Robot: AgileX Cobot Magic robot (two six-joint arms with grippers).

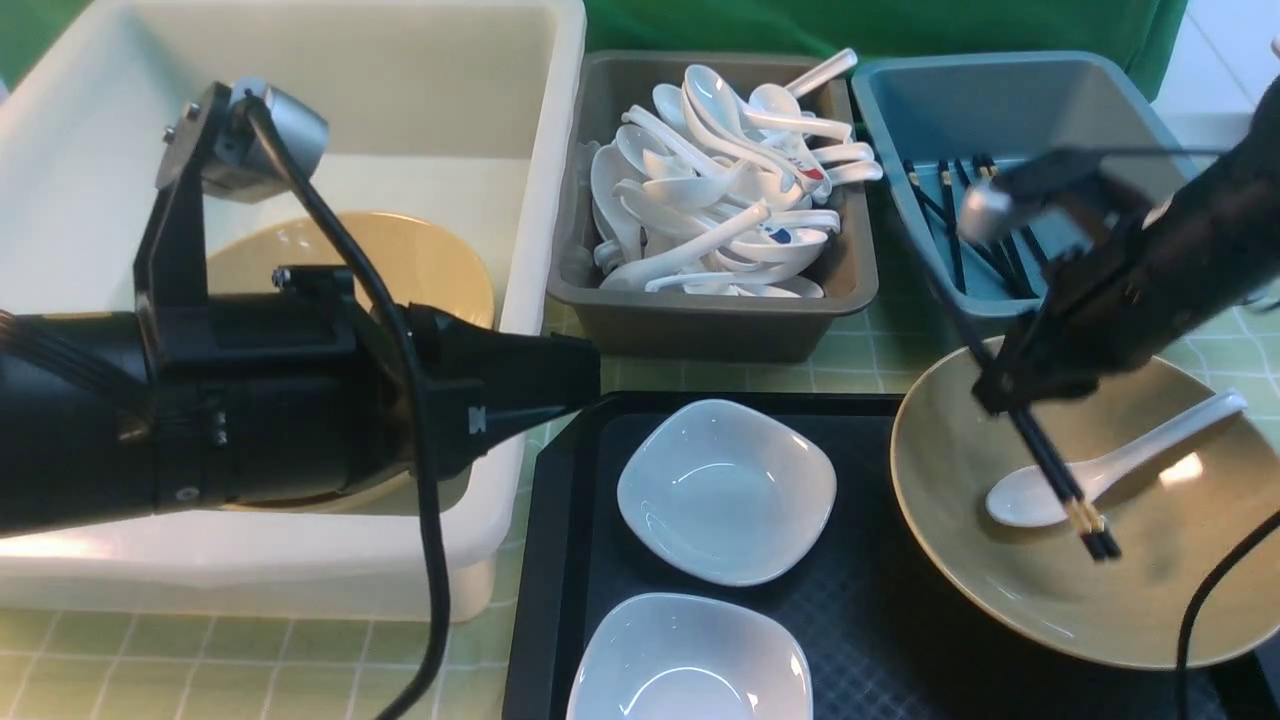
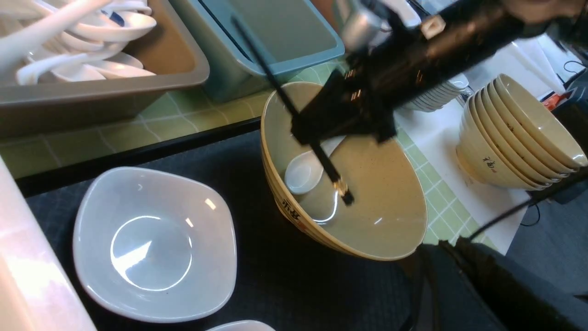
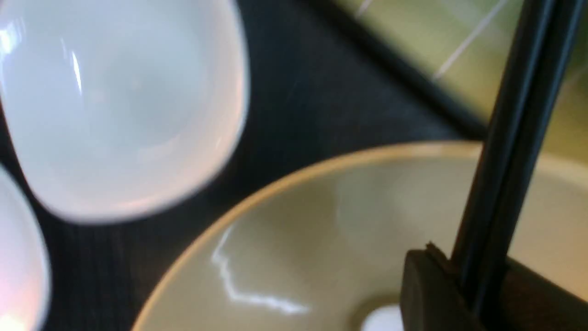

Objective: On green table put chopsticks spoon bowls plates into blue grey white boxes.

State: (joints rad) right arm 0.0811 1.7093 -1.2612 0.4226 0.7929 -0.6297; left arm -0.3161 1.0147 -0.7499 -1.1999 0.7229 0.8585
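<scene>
Bright, even light falls from overhead. Soft white glints sit on the plates (image 1: 727, 490) and the tan bowl (image 1: 1060, 600). The white box (image 1: 250, 570) washes out at the lower left of the front view. The right arm (image 1: 1160, 270) is smeared by motion blur. The right wrist view is soft throughout, chopsticks (image 3: 510, 138) included.

Black chopsticks (image 1: 1050, 462), gold-banded ends down, slant over a white spoon (image 1: 1130, 460) lying in the tan bowl (image 1: 1020, 610)

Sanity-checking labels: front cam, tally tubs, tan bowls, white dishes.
Tubs: 3 (white tub, grey tub, blue tub)
Tan bowls: 2 (one in white tub, one at right)
White dishes: 2
Total: 7
</scene>
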